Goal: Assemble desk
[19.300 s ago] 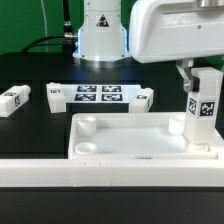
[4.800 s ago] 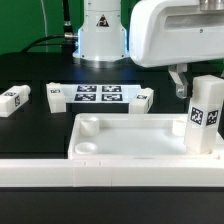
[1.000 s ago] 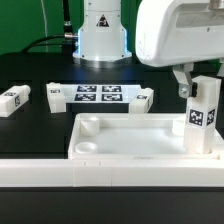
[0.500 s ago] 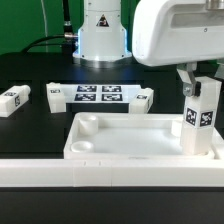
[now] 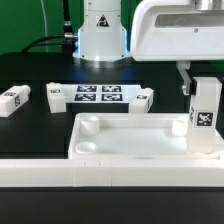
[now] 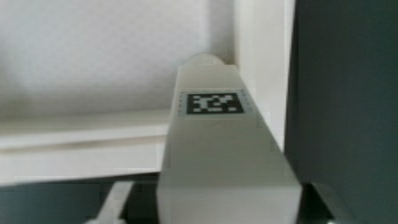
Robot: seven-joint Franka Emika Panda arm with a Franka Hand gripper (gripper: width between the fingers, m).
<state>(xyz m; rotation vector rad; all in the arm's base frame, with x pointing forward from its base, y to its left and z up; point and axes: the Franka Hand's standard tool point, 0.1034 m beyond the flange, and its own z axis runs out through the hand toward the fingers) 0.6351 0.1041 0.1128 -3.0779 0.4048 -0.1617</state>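
The white rimmed tabletop (image 5: 130, 138) lies flat, with round sockets at its corners. My gripper (image 5: 200, 82) is shut on the top of a white square leg (image 5: 206, 118), which stands upright in the tabletop's corner at the exterior view's right. In the wrist view the leg (image 6: 222, 150), with its tag facing the camera, fills the space between my fingers and reaches down to the tabletop's rim (image 6: 107, 120). Three more legs lie on the black table: one at the far left (image 5: 12, 100), and one at each end of the marker board (image 5: 56, 95) (image 5: 144, 98).
The marker board (image 5: 98, 95) lies behind the tabletop, in front of the robot base (image 5: 100, 35). A long white bar (image 5: 100, 178) spans the foreground just in front of the tabletop.
The leg already stood upright half a second ago and has since turned a little in place. My gripper turned with it.
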